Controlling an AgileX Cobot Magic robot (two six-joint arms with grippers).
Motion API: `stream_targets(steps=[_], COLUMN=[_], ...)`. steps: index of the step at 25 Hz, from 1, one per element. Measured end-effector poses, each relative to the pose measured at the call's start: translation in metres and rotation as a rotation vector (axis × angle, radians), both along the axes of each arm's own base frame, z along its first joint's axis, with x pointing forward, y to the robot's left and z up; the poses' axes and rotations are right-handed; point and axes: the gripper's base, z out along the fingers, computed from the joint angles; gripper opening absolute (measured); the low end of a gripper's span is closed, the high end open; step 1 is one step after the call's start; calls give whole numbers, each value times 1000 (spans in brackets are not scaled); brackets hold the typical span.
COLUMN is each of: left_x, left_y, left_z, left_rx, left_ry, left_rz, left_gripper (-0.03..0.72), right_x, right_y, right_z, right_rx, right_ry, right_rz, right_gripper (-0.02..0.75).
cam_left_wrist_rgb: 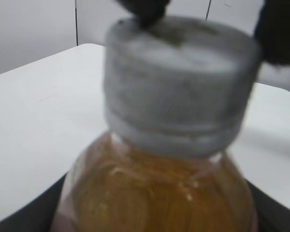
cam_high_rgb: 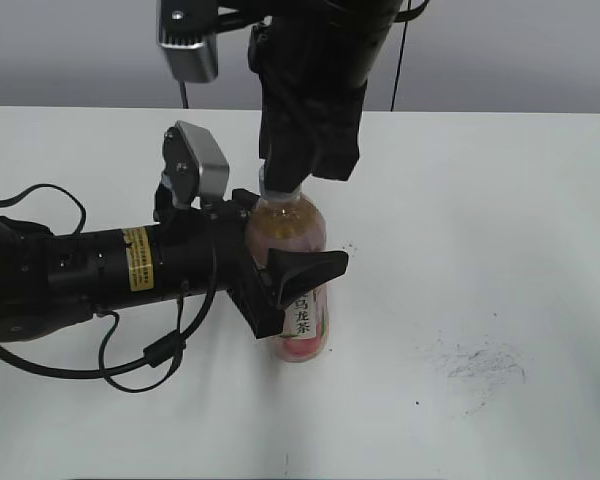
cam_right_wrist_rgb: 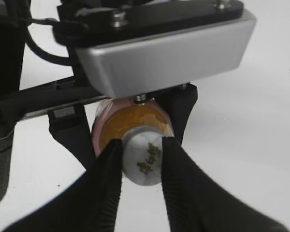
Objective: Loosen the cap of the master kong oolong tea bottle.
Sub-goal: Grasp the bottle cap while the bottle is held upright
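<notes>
The white flat table (cam_high_rgb: 500, 220) is seen carrying the slim clear plastic master kong oolong tea bottle (cam_high_rgb: 298, 225), filled with amber-pink tea and standing upright near the table's middle. The bottle body is clamped between the black jaws of the left gripper (cam_high_rgb: 285, 285), which reaches in horizontally from the left. The small round white ribbed screw cap (cam_right_wrist_rgb: 144, 160) is seated on the bottle neck and is pinched at its sides by the right gripper (cam_right_wrist_rgb: 141, 162), lowered from above, jaws narrowed onto it.
</notes>
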Motion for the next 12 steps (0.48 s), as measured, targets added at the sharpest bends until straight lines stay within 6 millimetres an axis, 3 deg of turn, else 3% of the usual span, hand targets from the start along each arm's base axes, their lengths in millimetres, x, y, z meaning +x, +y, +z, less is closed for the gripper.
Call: stream_targets(steps=[3, 7, 12], left_x=[-2, -6, -7], left_y=[-1, -2, -3], left_z=[0, 0, 0], left_rx=[10, 25, 28], left_ry=[-20, -56, -66], left_rz=[-29, -77, -90], left_gripper=[448, 448, 448], right_x=[-2, -4, -5], right_y=[-3, -6, -5], right_z=[3, 13, 13], right_rx=[20, 89, 140], right_ry=[46, 141, 271], right_rz=[-156, -514, -834], right_gripper=[342, 513, 531])
